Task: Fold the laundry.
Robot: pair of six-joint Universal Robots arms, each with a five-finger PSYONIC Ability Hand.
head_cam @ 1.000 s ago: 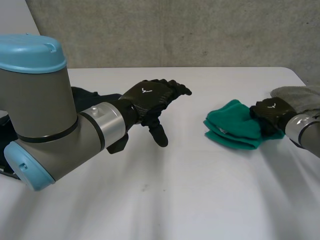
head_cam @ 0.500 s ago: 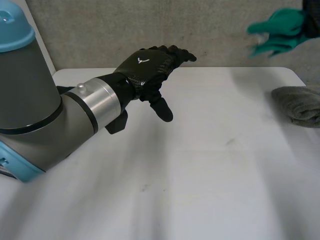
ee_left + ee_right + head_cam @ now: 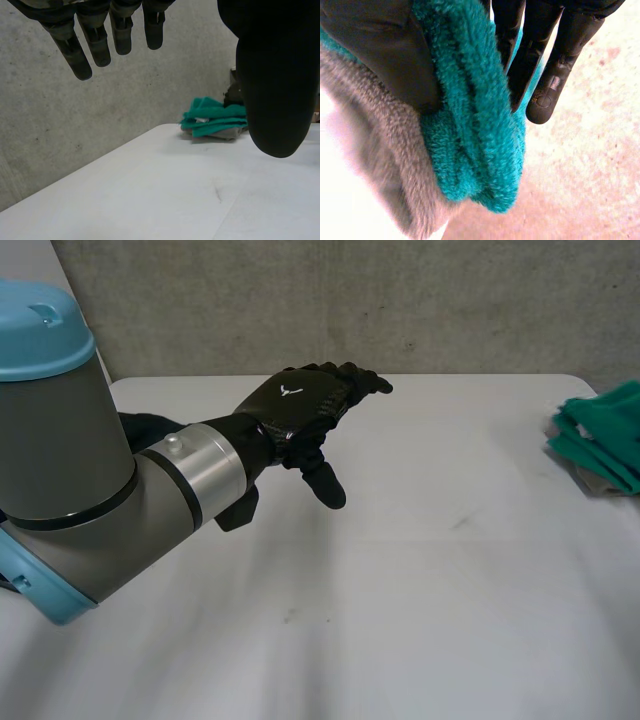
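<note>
A folded green towel [image 3: 606, 435] lies on a folded grey towel [image 3: 592, 481] at the table's right edge. In the right wrist view my right hand [image 3: 375, 45] pinches the green towel [image 3: 470, 115] between thumb and fingers [image 3: 540, 65], with the grey towel [image 3: 380, 170] directly against it on the thumb's side. My left hand [image 3: 298, 412] hovers over the table's left middle, fingers straight and thumb hanging down, holding nothing. Past its fingertips [image 3: 82, 55] in the left wrist view, the green towel [image 3: 215, 116] sits on the grey towel [image 3: 224, 134] far across the table.
A dark cloth [image 3: 148, 426] lies behind my left forearm at the table's left side. The white table [image 3: 400, 590] ends at a concrete wall [image 3: 400, 300] at the back.
My right hand lifted the green towel off the table's right middle, swung it up high, and brought it down onto the grey towel at the right edge. The left hand has hardly moved.
</note>
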